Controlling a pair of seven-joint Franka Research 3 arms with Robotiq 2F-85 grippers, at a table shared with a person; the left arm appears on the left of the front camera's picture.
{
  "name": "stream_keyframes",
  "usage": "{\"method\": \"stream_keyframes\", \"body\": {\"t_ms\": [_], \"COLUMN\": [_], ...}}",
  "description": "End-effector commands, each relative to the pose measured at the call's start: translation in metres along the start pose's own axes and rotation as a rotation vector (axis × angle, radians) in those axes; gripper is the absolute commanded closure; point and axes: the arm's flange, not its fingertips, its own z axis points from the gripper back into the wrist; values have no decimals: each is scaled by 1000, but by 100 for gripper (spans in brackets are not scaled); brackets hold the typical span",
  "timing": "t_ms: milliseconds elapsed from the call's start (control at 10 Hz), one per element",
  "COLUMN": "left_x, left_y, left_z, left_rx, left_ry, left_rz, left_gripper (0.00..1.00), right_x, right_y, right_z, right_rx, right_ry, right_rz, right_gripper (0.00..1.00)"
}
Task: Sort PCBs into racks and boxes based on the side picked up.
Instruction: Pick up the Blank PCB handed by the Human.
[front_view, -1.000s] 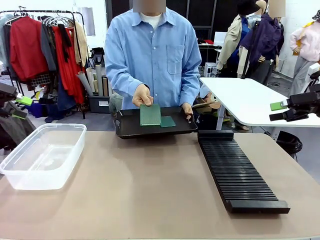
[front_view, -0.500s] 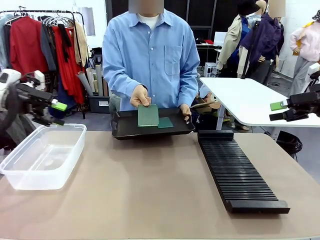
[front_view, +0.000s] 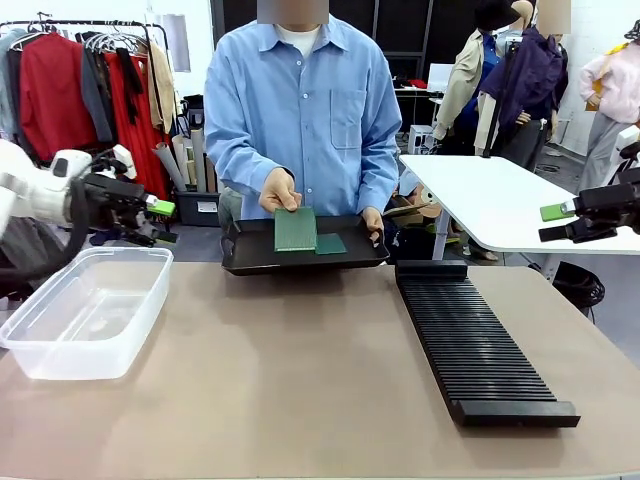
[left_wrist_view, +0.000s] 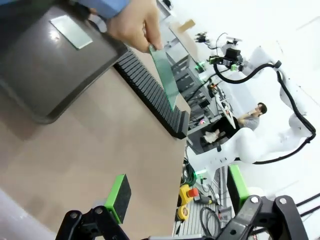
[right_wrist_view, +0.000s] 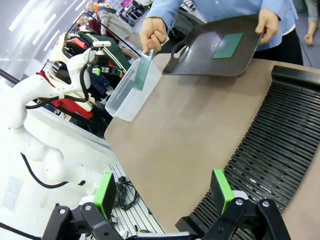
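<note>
Front view: the left gripper (front_view: 161, 222) hangs by the far corner of the clear box (front_view: 85, 312), fingers wide and empty. The box sits at the left edge of the tabletop (front_view: 300, 400). A hand (front_view: 281, 190) holds the big board (front_view: 296, 229) over the black tray (front_view: 255, 256); the small board (front_view: 331, 244) lies flat inside. Bare tabletop runs between box and rack (front_view: 475, 345). Far right, the right gripper (front_view: 550, 223) hangs, fingers wide.
</note>
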Motion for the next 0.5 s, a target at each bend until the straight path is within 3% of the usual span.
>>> {"method": "stream_keyframes", "body": {"t_ms": [0, 200, 400], "left_x": [16, 16, 14], "left_y": [15, 16, 10], "left_z": [-18, -44, -69], "left_rx": [-83, -106, -154], "left_ry": [-1, -4, -72], "left_rz": [0, 48, 115], "left_gripper": [0, 0, 0], "right_x": [3, 3, 3], "right_y": [1, 1, 1], "right_z": [0, 0, 0], "right_rx": [1, 1, 1], "right_ry": [-8, -8, -8], "right_rz": [-7, -7, -7], "right_gripper": [0, 0, 0]}}
